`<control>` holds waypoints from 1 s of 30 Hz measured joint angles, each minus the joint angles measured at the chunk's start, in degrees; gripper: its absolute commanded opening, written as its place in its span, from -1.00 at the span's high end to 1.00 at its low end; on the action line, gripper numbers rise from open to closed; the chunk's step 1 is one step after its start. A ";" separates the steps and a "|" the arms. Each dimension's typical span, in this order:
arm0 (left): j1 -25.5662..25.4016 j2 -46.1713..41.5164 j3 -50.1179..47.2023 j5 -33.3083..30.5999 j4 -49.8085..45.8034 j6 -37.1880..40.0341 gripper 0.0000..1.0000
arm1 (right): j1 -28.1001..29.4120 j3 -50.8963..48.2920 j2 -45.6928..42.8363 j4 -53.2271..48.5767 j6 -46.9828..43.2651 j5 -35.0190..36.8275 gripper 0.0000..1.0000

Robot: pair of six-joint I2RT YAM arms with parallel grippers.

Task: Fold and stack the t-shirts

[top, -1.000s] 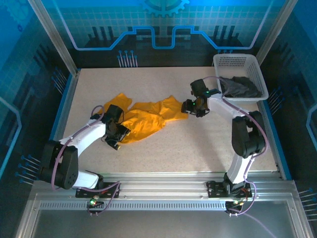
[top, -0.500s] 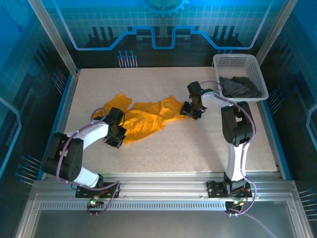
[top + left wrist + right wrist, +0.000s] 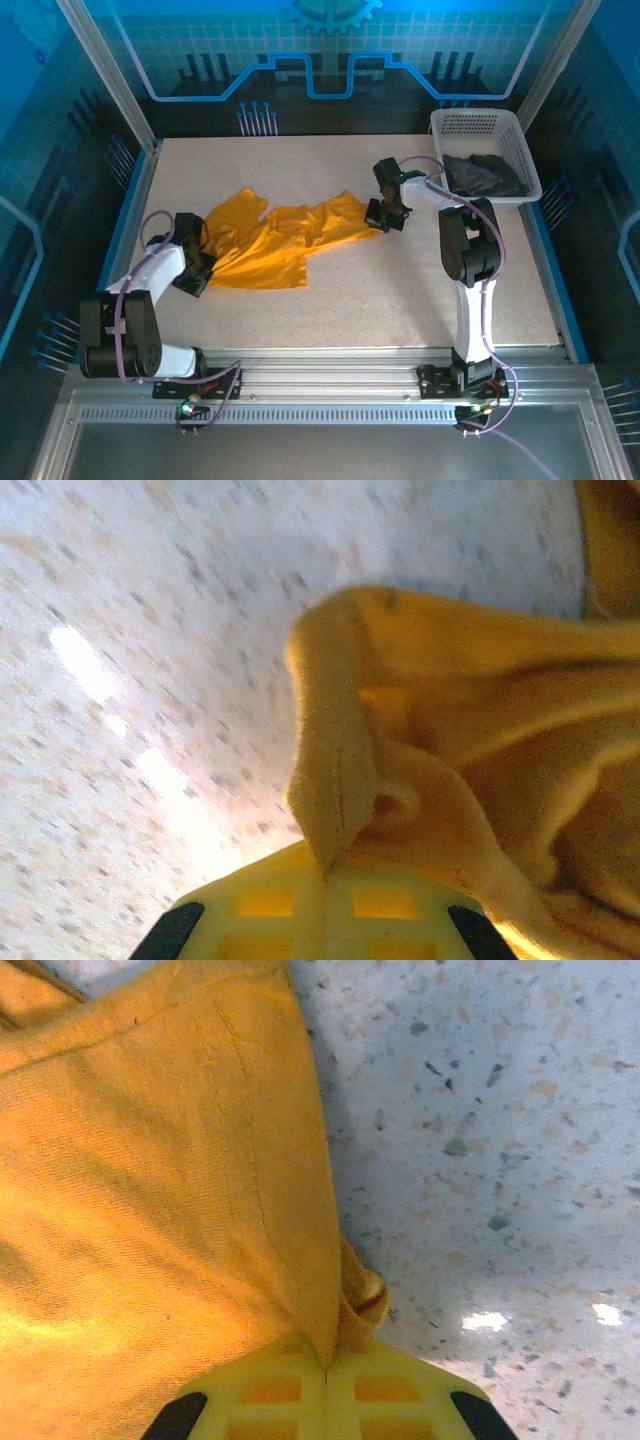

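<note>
The orange-yellow t-shirt (image 3: 275, 240) lies crumpled and stretched across the middle of the table. My left gripper (image 3: 196, 272) is shut on its left lower edge; in the left wrist view a folded hem (image 3: 335, 770) runs into the closed jaws. My right gripper (image 3: 381, 214) is shut on the shirt's right corner, and the right wrist view has the cloth (image 3: 170, 1190) pinched between the yellow pads. The dark charcoal t-shirt (image 3: 482, 176) lies bunched inside the basket.
The white lattice basket (image 3: 455, 125) stands at the back right corner of the speckled table (image 3: 400, 290). Blue-lit walls and metal frame posts enclose the table on three sides.
My left gripper has pulled its edge of the orange shirt leftward and outward, spreading the cloth. My right gripper has come down and closed on its corner.
</note>
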 measured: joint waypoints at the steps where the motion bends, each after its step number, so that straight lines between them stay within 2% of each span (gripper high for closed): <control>1: 1.16 0.33 0.79 -0.66 -0.48 1.68 1.00 | 0.11 0.00 -0.09 -0.46 -0.35 0.42 1.00; 2: 1.99 0.92 1.92 -1.66 -0.94 3.61 1.00 | 0.33 0.00 -0.22 -0.85 -0.72 0.96 1.00; 3: 2.47 1.62 3.23 -2.56 -1.40 5.05 0.82 | 0.50 -0.02 -0.44 -1.27 -1.01 1.31 1.00; 4: 2.58 2.34 4.81 -3.65 -1.79 6.71 0.45 | 0.81 -0.26 -0.83 -1.51 -1.38 1.97 1.00; 5: 2.54 2.80 6.12 -4.55 -2.29 7.85 0.17 | 1.14 -0.68 -1.33 -1.73 -1.70 2.56 0.98; 7: 1.64 3.10 8.74 -7.02 -3.54 9.18 0.02 | 1.66 -1.86 -2.82 -2.27 -2.21 3.45 0.82; 10: -2.16 2.43 11.02 -9.66 -5.64 9.86 -0.02 | 1.88 -3.04 -4.76 -3.23 -3.10 4.72 0.56; 12: -7.58 1.46 11.54 -10.67 -7.43 9.66 -0.05 | 1.84 -3.26 -5.86 -4.00 -3.98 6.03 0.40; 16: -23.43 1.31 12.44 -9.49 -10.40 7.61 -0.17 | 1.84 -3.26 -8.57 -4.92 -5.55 7.65 0.02; 18: -31.71 3.61 13.38 -6.95 -10.71 6.67 -0.31 | 1.84 -3.26 -10.16 -5.40 -6.56 7.93 -0.10; 20: -36.59 6.73 14.40 -5.05 -10.32 5.66 -0.41 | 1.84 -3.26 -11.85 -5.60 -7.04 7.91 -0.17; 23: -40.76 13.22 16.33 -1.55 -8.92 5.05 -0.45 | 1.84 -3.26 -13.90 -5.60 -7.21 7.39 -0.19; 25: -41.59 16.98 17.59 0.13 -7.89 4.92 -0.40 | 1.84 -3.26 -14.88 -5.60 -7.21 6.93 -0.19; 28: -41.83 21.81 18.43 0.79 -6.60 4.96 -0.19 | 1.84 -3.96 -16.55 -5.53 -7.19 6.40 -0.19; 30: -41.79 23.89 18.91 0.83 -6.38 5.22 0.07 | 1.81 -4.76 -17.53 -5.55 -7.19 6.10 -0.20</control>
